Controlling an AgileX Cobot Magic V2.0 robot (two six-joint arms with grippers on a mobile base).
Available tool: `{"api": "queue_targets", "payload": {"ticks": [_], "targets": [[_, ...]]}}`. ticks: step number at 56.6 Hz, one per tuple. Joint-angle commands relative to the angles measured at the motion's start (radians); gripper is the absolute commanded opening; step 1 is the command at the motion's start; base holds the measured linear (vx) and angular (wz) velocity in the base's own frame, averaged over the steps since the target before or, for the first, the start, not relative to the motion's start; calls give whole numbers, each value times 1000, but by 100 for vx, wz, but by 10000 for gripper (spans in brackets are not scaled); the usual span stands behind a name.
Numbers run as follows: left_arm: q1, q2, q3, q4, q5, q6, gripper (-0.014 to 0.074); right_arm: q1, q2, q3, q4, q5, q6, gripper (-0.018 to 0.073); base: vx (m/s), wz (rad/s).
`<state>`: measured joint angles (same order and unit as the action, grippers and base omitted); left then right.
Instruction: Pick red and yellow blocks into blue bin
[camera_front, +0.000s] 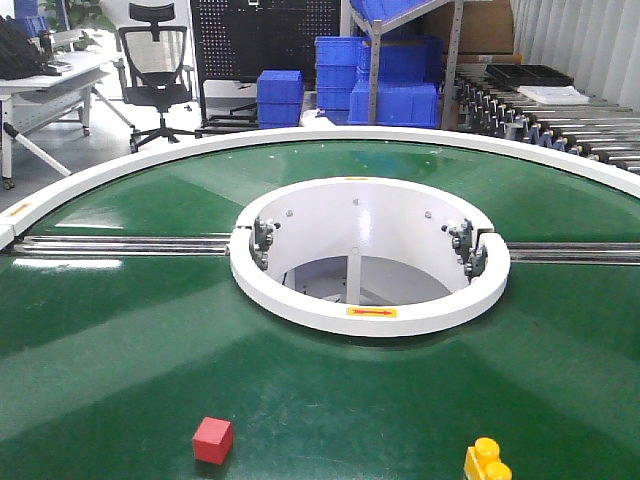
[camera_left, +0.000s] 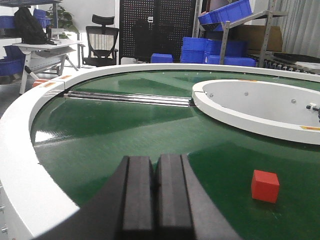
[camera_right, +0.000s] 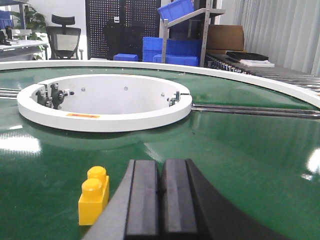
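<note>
A red cube (camera_front: 212, 440) and a studded yellow brick (camera_front: 487, 462) lie well apart on the green belt (camera_front: 130, 340), nearer us than the white ring (camera_front: 440, 310). Our left gripper (camera_left: 155, 182) sits left of the cube and our right gripper (camera_right: 161, 185) just right of the brick. Both have their pads pressed together, empty.

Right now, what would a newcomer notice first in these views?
The big white ring at the centre of the curved green belt dominates. Next, two bright blocks on the near belt: a red cube left, a yellow studded brick right. The left hand and right hand are both shut and empty.
</note>
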<state>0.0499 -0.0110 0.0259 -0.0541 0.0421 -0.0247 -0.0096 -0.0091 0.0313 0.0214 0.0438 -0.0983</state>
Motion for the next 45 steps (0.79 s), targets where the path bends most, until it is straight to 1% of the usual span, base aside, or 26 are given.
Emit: {"api": "queue_targets", "payload": {"ticks": [1,6,9,14,18,21,24,28,34,37,45], "targets": [[-8,-17,-18,-4,-129,-3,-6,0,-11,5,-3,-131,-3,-10,0,0],[-8,-17,-60,-4,-199,-9,-6,0,-11,-31,-10,-201,-3,-10,0,0],[-8,-17,-114,-4,-218,-9,-6,0,-11,-91,-21,-205,-5,-10,0,0],[-8,-15,-232,-3,-203,-8,-6,0,-8,-207,-21,-186,-5,-10,0,0],[-8,2,-343,-3,-170,-8,-6,0,10,-322,-21,-128,-4,-10,0,-1],[-8,30,-443,-3,-89,-8,-6,0,37,-421,-21,-54,-8,-10,0,-1],[-8,81,-533,-3,23,-8,-6,0,69,-507,-27,29,-8,-10,0,0],[-8,153,-646,-3,205,-8,-6,0,133,-602,-21,158,-10,-10,0,0],[-8,272,-758,-3,436,7,-6,0,236,-711,-21,342,-9,-10,0,0],[-8,322,-780,-3,510,7,-6,0,289,-739,-21,418,-9,-10,0,0],[-8,418,-780,-5,637,7,-6,0,419,-737,-21,601,-7,-10,0,0]]}}
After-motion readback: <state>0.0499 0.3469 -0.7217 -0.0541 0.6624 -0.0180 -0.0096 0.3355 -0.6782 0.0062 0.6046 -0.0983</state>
